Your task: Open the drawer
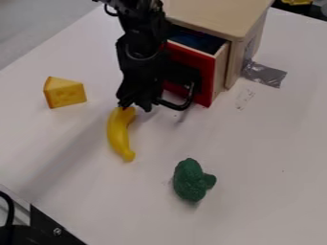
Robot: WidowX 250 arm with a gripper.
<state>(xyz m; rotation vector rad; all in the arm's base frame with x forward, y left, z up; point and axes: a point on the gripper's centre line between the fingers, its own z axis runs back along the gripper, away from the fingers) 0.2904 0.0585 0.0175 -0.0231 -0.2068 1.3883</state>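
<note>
- Black gripper [136, 106] hangs beside curved handle [182, 105], fingers spread
- Red-fronted wooden drawer [205, 76] stands partly open
- Smooth banana [119, 131], pitted cheese wedge [64, 93] and knobbly broccoli [190, 180] lie apart

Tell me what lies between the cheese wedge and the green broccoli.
The yellow banana lies between the cheese wedge and the broccoli on the white table, as the camera view shows.

You see a flat red drawer front [205, 69] on a boxy pale-wood cabinet [220, 16], a curved yellow toy banana [118, 131], a bumpy dark-green toy broccoli [190, 181], and an orange-edged, darker-spotted yellow toy cheese wedge [65, 94].
</note>
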